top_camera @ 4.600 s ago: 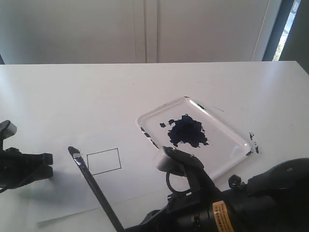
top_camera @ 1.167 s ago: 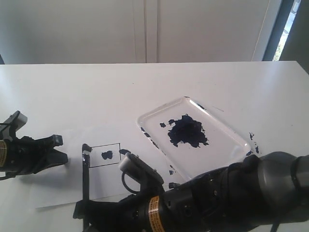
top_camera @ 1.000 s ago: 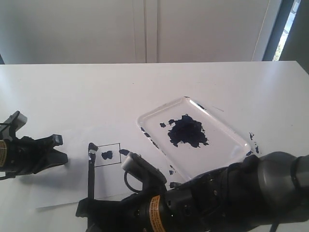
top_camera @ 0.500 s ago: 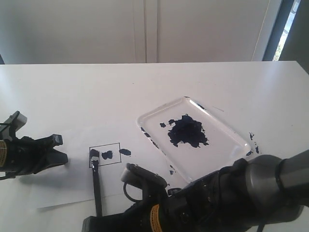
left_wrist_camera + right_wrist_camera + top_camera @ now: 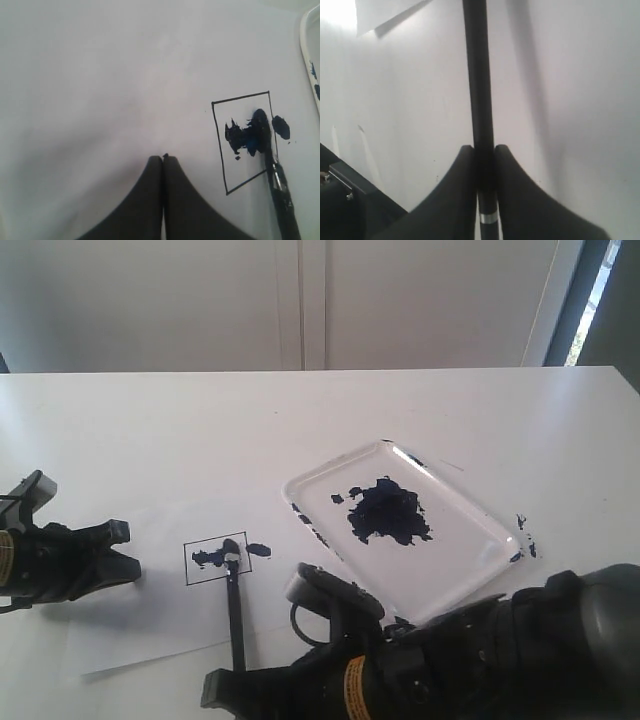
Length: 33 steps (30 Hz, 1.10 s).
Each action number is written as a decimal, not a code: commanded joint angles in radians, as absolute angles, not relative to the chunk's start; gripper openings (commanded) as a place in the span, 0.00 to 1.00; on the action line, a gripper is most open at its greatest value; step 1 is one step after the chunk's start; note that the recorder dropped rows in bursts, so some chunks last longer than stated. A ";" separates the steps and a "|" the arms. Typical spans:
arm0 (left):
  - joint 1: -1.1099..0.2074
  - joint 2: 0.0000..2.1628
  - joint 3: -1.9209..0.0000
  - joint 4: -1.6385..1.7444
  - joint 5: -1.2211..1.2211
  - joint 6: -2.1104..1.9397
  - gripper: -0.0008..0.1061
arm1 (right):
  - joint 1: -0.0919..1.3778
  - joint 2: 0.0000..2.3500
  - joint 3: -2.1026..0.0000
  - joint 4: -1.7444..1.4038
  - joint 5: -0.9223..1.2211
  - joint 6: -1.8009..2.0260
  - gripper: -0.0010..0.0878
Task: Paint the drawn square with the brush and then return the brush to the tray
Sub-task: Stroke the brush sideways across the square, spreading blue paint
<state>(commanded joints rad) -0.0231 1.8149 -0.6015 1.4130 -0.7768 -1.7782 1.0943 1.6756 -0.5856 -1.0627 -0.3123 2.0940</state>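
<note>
Brush point(image 5: 234, 605) in right pincer point(image 5: 483, 150), tip on drawn square point(image 5: 219, 558).

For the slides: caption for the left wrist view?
Left claw shut near the drawn square; brush tip rests on dark blue paint inside it, one paint blob outside the outline.

The paper sheet point(image 5: 140, 635) lies on the table point(image 5: 200, 430) at near left, the drawn square point(image 5: 218, 558) on it. The tray point(image 5: 465, 552) sits right of the square (apart from it), a paint blob point(image 5: 388, 510) inside. The brush point(image 5: 235, 615) has its tip in the square, handle running nearward into the right gripper point(image 5: 482, 150); the left gripper point(image 5: 122, 546) sits left of the square
</note>
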 joint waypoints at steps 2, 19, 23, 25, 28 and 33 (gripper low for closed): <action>-0.023 1.815 -0.601 1.413 -0.781 -1.778 0.01 | 1.094 1.682 -0.577 -1.046 -0.319 2.094 0.01; -0.023 1.815 -0.601 1.414 -0.784 -1.780 0.01 | 1.098 1.854 -0.710 -1.002 -0.571 2.094 0.01; -0.023 1.815 -0.601 1.422 -0.784 -1.780 0.01 | 1.098 1.852 -0.708 -1.019 -0.562 2.094 0.01; -0.023 1.815 -0.601 1.422 -0.784 -1.780 0.01 | 1.098 1.843 -0.708 -1.022 -0.540 2.094 0.01; -0.023 1.815 -0.601 1.422 -0.784 -1.780 0.01 | 1.096 1.822 -0.708 -1.024 -0.505 2.094 0.01; -0.023 1.815 -0.601 1.424 -0.784 -1.783 0.01 | 1.096 1.785 -0.697 -1.027 -0.437 2.094 0.01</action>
